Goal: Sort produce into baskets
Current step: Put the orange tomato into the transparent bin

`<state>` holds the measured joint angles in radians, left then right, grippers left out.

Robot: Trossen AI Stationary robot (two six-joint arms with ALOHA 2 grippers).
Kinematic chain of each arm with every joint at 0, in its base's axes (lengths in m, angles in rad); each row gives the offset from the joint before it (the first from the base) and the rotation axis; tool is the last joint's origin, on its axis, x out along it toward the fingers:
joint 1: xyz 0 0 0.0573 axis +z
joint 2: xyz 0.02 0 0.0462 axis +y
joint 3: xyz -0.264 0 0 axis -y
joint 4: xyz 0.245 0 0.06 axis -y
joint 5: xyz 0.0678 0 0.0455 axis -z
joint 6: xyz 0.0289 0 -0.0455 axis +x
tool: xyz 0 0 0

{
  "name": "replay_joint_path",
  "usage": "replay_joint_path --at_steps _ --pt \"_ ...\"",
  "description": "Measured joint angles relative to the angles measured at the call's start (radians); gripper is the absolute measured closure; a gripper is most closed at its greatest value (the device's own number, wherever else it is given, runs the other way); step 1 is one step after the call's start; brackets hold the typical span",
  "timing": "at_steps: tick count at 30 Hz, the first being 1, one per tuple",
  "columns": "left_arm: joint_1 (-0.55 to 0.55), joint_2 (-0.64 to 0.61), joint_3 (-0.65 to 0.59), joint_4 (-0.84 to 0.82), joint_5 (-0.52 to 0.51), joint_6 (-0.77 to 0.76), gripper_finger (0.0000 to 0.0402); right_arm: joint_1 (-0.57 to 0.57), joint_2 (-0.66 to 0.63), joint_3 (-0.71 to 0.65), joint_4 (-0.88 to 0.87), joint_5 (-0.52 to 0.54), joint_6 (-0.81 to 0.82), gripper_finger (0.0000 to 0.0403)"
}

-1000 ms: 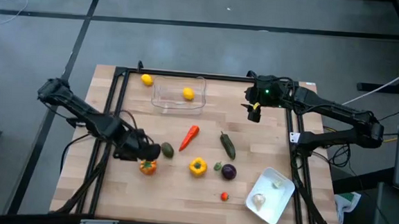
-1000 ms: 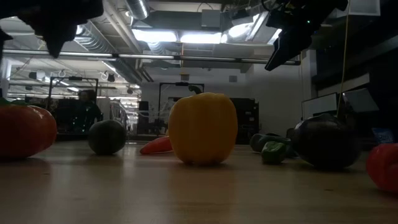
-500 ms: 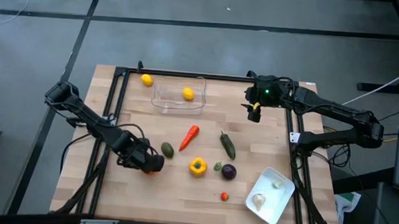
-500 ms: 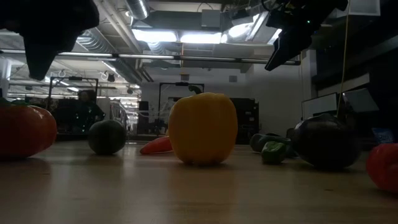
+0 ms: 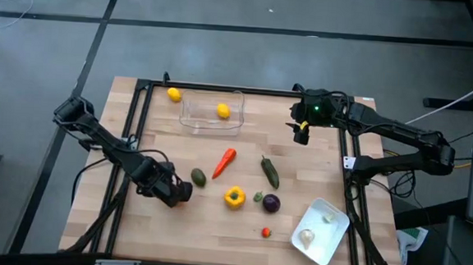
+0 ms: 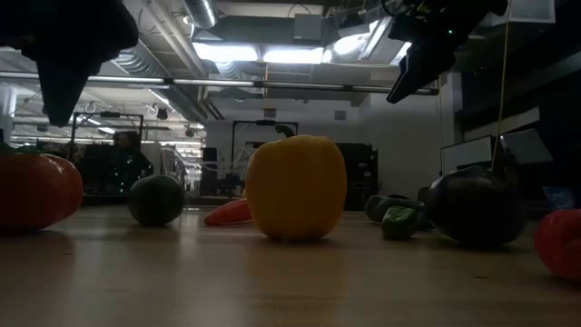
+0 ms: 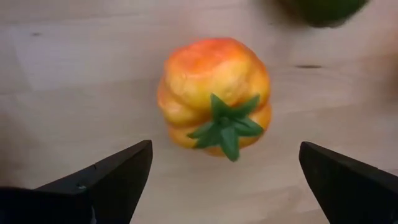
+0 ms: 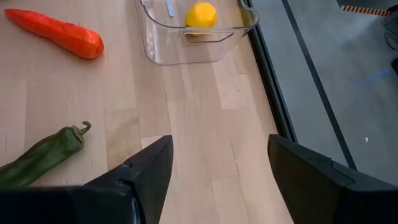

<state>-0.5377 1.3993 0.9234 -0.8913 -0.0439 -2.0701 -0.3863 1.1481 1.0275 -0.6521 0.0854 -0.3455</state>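
The big wooden table (image 5: 239, 231) holds a clear see-through plastic tub (image 5: 212, 113) at about 12 o'clock and a white rounded tray (image 5: 321, 230) at about 4 o'clock. From above, one yellow lemon (image 5: 223, 110) sits inside the tub and another yellow lemon (image 5: 174, 95) lies just outside it, at the tub's 10 o'clock. The left gripper (image 5: 175, 193) is at about 8 o'clock on the table and hides what is under it. The left wrist view shows that: a round orange tomato with a green star top (image 7: 214, 96) lies below the wide-open fingers (image 7: 99, 180), not touched. The right gripper (image 5: 301, 133) waits at 1 o'clock with its fingers (image 8: 149, 171) spread apart, holding nothing.
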Motion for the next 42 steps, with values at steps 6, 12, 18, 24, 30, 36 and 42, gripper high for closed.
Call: replay_joint_path --at_steps 6,12,18,24,30,36,42 --pt "0.003 0.049 0.000 0.017 -0.015 0.001 0.0003 0.000 0.000 0.000 0.000 0.000 0.000 0.0144" --pt "0.003 0.085 0.000 0.016 -0.018 0.001 0.0004 0.000 0.000 0.000 0.000 0.000 0.000 0.0144" --pt "0.003 0.122 0.000 0.017 -0.025 -0.055 0.0004 0.000 0.000 0.000 0.000 0.000 0.000 0.0144" --pt "0.003 0.138 0.000 0.025 -0.027 -0.042 0.0004 0.000 0.000 0.000 0.000 0.000 0.000 0.0144" --pt "0.015 0.140 0.000 0.025 -0.038 -0.040 0.0004 0.000 0.000 0.000 0.000 0.000 0.000 0.0144" --pt "0.016 0.191 0.000 0.021 -0.034 -0.003 0.0004 0.000 0.000 0.000 0.000 0.000 0.000 0.0144" --pt "0.029 0.211 0.000 0.036 -0.004 0.053 0.0010 0.000 0.000 0.000 0.000 0.000 0.000 0.0144"
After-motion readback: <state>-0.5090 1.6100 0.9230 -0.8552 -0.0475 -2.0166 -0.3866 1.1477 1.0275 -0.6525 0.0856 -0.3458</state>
